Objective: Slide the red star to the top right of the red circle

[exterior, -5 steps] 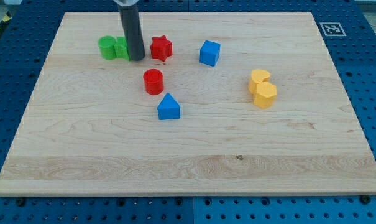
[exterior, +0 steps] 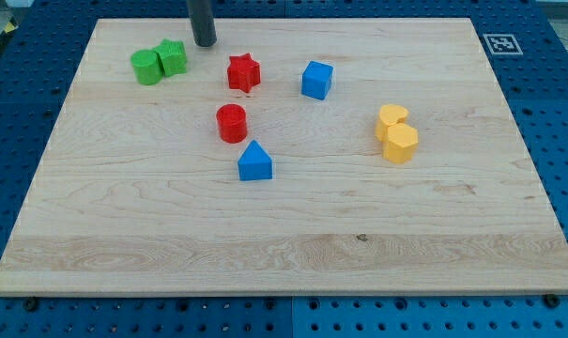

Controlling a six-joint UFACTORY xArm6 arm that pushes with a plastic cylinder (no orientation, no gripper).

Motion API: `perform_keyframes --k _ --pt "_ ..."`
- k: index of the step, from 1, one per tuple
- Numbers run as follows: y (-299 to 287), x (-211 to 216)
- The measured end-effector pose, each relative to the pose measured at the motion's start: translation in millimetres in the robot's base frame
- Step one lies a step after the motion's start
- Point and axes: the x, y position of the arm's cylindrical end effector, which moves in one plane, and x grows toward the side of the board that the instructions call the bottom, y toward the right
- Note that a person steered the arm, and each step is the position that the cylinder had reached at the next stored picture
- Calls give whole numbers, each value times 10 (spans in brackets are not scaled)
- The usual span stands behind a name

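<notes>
eight blocks on the wooden board (exterior: 293, 263). my tip (exterior: 205, 44) sits near the view's top, just right of the two green blocks (exterior: 159, 63), above-left of the red star (exterior: 244, 72), touching neither. no fingers on this rod, so nothing is spread or pinched. red star lies directly above the red circle (exterior: 232, 123), slightly to its right, with a clear gap between. blue cube (exterior: 316, 80) right of the star. blue house-shaped block (exterior: 255, 161) just below-right of the circle. two yellow blocks (exterior: 396, 134) touching each other at the view's right, shapes unclear, maybe hearts. fiducial tag (exterior: 500, 43) at the board's top-right corner.
</notes>
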Motion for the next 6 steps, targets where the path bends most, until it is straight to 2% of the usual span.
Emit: perform_keyframes --k 1,4,6 --pt "214 140" --pt "902 945" --pt "1227 1187"
